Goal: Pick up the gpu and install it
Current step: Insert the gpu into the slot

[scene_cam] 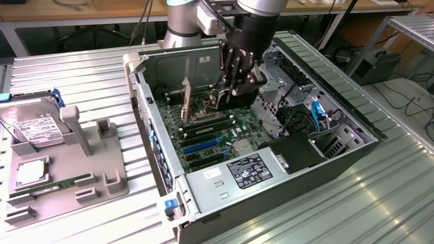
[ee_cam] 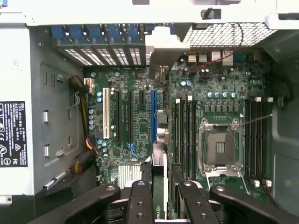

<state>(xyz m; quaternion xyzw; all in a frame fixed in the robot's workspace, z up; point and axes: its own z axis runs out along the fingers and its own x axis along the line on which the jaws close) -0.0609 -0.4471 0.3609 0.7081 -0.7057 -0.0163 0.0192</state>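
Your gripper (scene_cam: 234, 84) is closed on the gpu (ee_cam: 159, 186), pinching its thin top edge inside the open computer case (scene_cam: 352, 152). The card stands on edge over the motherboard (ee_cam: 140, 116), its long side running along the blue slot (ee_cam: 153, 115).

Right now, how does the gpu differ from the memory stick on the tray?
The gpu stands on edge, clamped in the hand; the stick stands on edge too, held in the tray's holders. The gpu is inside the case, over the motherboard; the stick rests on the grey tray outside it. Both are thin green boards.
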